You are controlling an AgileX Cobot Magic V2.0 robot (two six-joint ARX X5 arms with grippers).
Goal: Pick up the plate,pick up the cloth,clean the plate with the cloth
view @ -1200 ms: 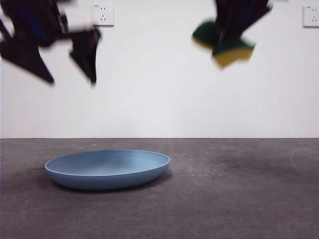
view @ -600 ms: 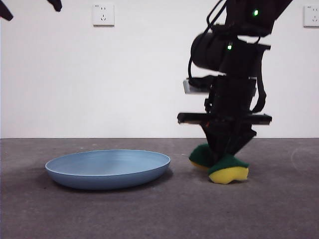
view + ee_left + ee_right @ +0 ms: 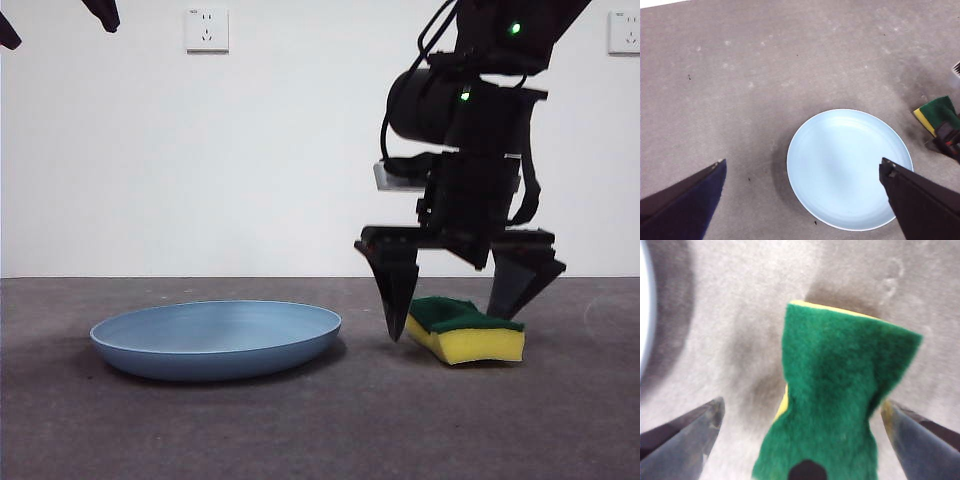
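Two arms share the grey matte worktop (image 3: 300, 430). High at the left, the left gripper (image 3: 802, 200) hangs with its fingers (image 3: 682, 205) spread wide and holding nothing; only their black tips show at the front view's top corner. Lower and to the right of those fingers lies the wide, shallow, round light-blue plate (image 3: 216, 338), flat on the worktop with its darker blue underside down. To the right of the plate, apart from its rim, the right gripper (image 3: 455, 303) reaches down to the worktop, its fingers (image 3: 398, 285) parted and straddling the small thick yellow sponge block with a dark green scouring top (image 3: 466, 329). That sponge rests flat on the worktop, green layer up, between the open fingers with a gap at each side. On the white wall behind sit two white sockets (image 3: 207, 29).
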